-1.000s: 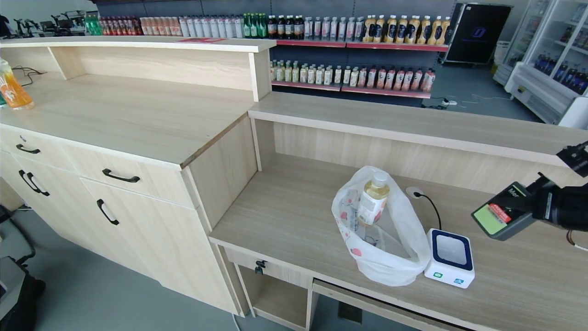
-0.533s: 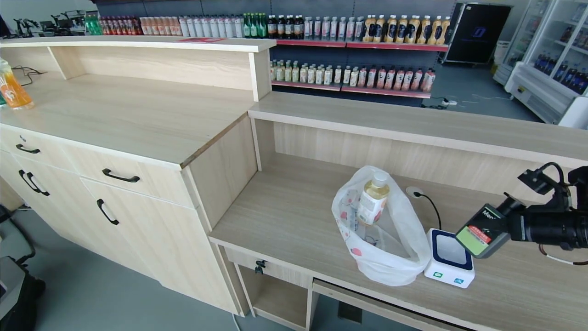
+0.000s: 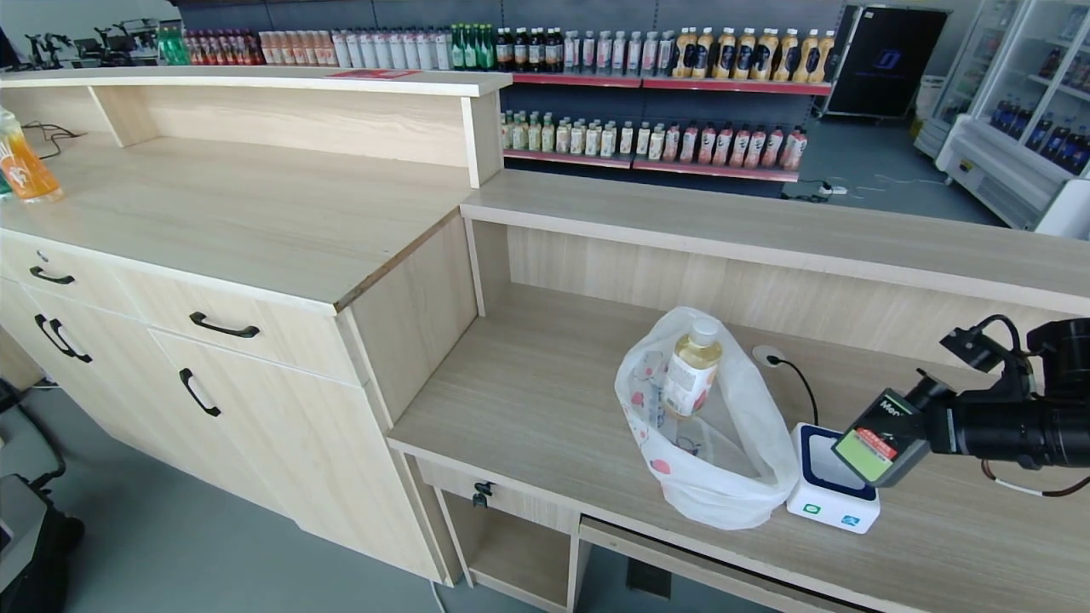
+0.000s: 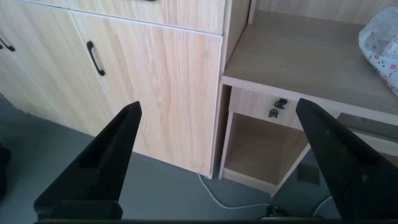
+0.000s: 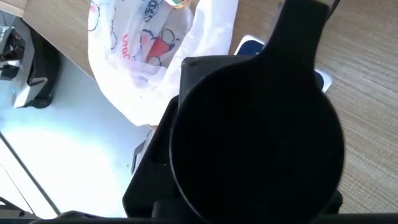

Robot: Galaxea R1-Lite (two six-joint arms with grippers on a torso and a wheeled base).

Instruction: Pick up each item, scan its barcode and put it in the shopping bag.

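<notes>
A white shopping bag (image 3: 724, 477) with red prints stands open on the lower counter (image 3: 545, 400), and a yellow drink bottle (image 3: 691, 368) stands upright inside it. Right beside the bag sits the white scanner (image 3: 830, 489) with a dark-rimmed window. My right gripper (image 3: 921, 423) is shut on a dark box (image 3: 881, 438) with a green and red label, held tilted just above the scanner's right edge. In the right wrist view the box (image 5: 249, 143) hides most of the scanner (image 5: 249, 45), with the bag (image 5: 143, 56) beside it. My left gripper (image 4: 214, 162) hangs open in front of the cabinet, holding nothing.
An orange bottle (image 3: 24, 162) stands at the far left of the higher counter. A black cable (image 3: 800, 383) runs from a grommet to the scanner. A raised ledge (image 3: 766, 226) backs the lower counter. Drink shelves (image 3: 647, 51) line the room behind.
My right arm has carried the dark box down, from higher up to just over the scanner's right edge. Bag, bottle and scanner have stayed put.
</notes>
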